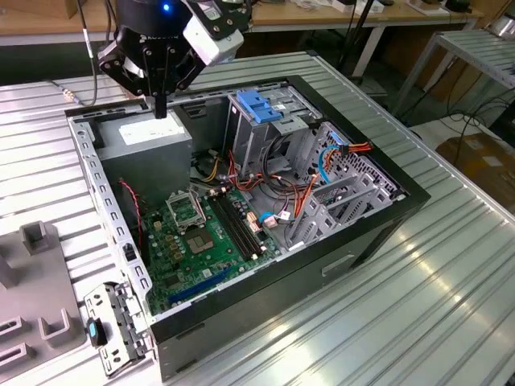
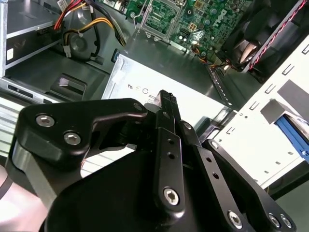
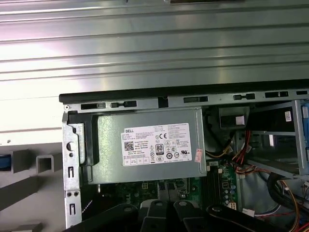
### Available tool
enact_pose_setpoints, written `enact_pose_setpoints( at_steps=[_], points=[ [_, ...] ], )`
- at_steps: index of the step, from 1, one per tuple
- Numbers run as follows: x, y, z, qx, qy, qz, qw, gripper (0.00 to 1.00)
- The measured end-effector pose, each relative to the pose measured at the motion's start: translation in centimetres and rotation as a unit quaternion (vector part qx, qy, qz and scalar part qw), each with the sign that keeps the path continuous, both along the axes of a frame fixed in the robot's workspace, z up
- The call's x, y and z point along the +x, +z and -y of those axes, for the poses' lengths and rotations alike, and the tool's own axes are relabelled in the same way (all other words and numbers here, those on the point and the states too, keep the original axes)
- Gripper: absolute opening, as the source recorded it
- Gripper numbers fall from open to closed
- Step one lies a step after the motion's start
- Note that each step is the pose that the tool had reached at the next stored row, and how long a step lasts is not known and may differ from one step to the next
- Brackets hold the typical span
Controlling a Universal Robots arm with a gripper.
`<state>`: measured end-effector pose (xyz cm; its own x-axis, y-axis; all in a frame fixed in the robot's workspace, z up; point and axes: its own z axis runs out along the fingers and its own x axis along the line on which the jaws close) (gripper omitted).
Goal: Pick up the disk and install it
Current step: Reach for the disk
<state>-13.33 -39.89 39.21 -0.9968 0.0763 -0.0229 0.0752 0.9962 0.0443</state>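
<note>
Black and clenched on nothing, the gripper point(image 1: 161, 111) hovers above the power-supply box point(image 1: 151, 138), high enough, we judge, to clear the case wall point(image 1: 100, 181); where the disk lies we cannot tell.

I see the ribbed metal table point(image 1: 451, 281) carrying an open computer case point(image 1: 366, 241) mid-frame and a grey fixture point(image 1: 36, 281) lower left.
</note>
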Motion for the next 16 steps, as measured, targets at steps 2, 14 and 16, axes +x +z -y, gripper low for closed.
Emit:
enact_pose_setpoints(
  at_steps=[2,14,16],
  points=[
    [-0.15,-0.01,0.00,-0.0001,0.000,0.0000,1.00000,0.11],
    [-0.85,-0.07,0.00,0.0000,0.000,-0.0019,1.00000,0.11],
    [-0.96,-0.09,0.00,0.0000,0.000,-0.0022,1.00000,0.11]
  ],
)
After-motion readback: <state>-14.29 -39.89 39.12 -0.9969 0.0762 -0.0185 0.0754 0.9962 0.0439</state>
